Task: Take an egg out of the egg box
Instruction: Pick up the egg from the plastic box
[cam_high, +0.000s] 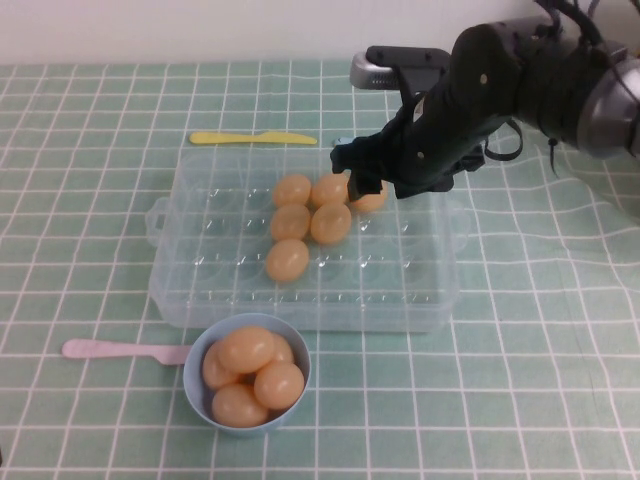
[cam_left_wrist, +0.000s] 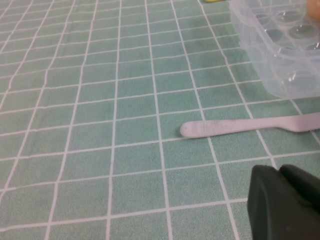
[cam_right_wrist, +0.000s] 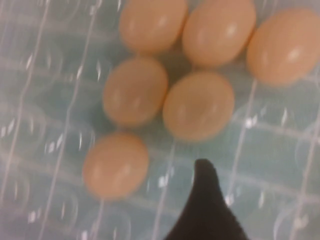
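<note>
The clear plastic egg box (cam_high: 200, 290) sits mid-table and holds several pale orange eggs clustered near its back middle, such as one egg (cam_high: 331, 223). My right gripper (cam_high: 355, 172) hovers just above the back right of that cluster, partly covering one egg (cam_high: 372, 200). It is open and empty. In the right wrist view one dark fingertip (cam_right_wrist: 204, 185) shows over empty dimples, close to the nearest egg (cam_right_wrist: 198, 105). My left gripper (cam_left_wrist: 280, 175) is shut and empty, low over the tablecloth left of the box corner (cam_left_wrist: 280, 60).
A small light-blue bowl (cam_high: 195, 385) holding several eggs stands in front of the box. A pink plastic knife (cam_high: 110, 350) lies to the bowl's left and also shows in the left wrist view (cam_left_wrist: 235, 126). A yellow knife (cam_high: 250, 138) lies behind the box.
</note>
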